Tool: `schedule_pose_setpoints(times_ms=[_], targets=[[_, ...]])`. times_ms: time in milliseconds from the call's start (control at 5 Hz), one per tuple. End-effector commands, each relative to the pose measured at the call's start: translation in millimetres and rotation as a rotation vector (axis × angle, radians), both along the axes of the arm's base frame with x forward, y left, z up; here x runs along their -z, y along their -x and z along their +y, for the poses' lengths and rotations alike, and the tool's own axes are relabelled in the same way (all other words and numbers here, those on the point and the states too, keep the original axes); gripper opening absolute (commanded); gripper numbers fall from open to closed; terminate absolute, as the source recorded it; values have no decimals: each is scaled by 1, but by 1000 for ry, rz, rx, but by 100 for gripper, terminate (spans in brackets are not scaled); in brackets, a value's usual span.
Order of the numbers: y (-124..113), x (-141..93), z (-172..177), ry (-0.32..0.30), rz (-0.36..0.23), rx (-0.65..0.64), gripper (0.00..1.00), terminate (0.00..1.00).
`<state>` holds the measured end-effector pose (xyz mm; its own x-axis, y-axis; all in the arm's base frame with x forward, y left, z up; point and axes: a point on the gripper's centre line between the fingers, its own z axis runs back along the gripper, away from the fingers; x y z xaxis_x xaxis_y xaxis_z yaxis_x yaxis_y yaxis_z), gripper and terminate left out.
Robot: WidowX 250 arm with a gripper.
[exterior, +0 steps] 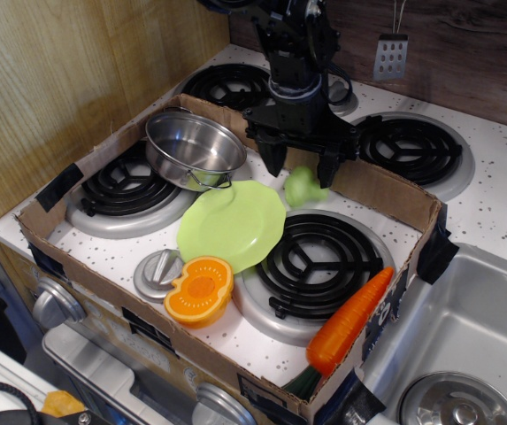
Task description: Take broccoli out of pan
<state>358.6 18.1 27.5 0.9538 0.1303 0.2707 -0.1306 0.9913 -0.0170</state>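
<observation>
The broccoli (302,187), a small pale green lump, lies on the white stove top inside the cardboard box, between the lime-green plate and the box's back wall. My gripper (300,166) hangs just above it with its two black fingers spread open on either side. It holds nothing. The shiny steel pan (194,150) sits tilted and empty on the front left burner, well to the left of the gripper.
A cardboard box (386,189) walls in the front burners. Inside lie a lime-green plate (232,223), an orange half (199,290) and a carrot (349,320). A sink (465,336) is at the right. A small grater (390,56) hangs on the back wall.
</observation>
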Motion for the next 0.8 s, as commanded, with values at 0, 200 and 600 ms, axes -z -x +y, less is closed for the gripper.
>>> schedule_pose_setpoints(times_ms=[0, 200, 600], targets=[[-3, -55, 2, -93, -6, -17, 100, 0], [0, -95, 8, -163, 0, -43, 100, 0], [11, -115, 16, -131, -7, 0, 100, 100]])
